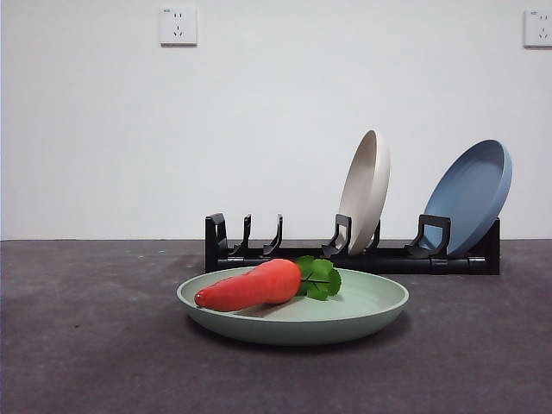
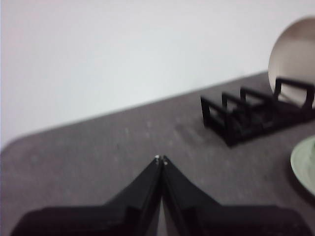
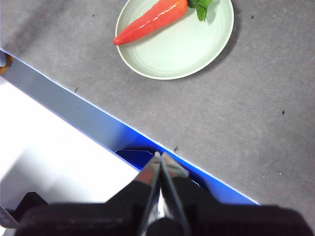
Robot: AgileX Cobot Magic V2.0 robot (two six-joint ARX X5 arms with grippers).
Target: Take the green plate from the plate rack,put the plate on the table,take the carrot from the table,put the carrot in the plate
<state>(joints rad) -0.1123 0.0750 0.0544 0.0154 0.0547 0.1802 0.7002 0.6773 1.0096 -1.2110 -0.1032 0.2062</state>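
Observation:
The green plate (image 1: 362,306) lies flat on the dark grey table (image 1: 86,345), in front of the black plate rack (image 1: 285,252). The orange-red carrot (image 1: 250,287) rests inside it, its green leaves toward the rack. From above, the right wrist view shows the plate (image 3: 182,46) and the carrot (image 3: 152,19) in it. My right gripper (image 3: 160,156) is shut and empty, high over the table's near edge. My left gripper (image 2: 160,159) is shut with nothing in it, off to the rack's (image 2: 246,115) left, with the plate's rim (image 2: 301,164) at the picture's edge.
A beige plate (image 1: 366,190) and a blue plate (image 1: 470,197) stand upright in the rack's right half. Neither arm shows in the front view. A blue-edged table border (image 3: 98,120) runs under my right gripper.

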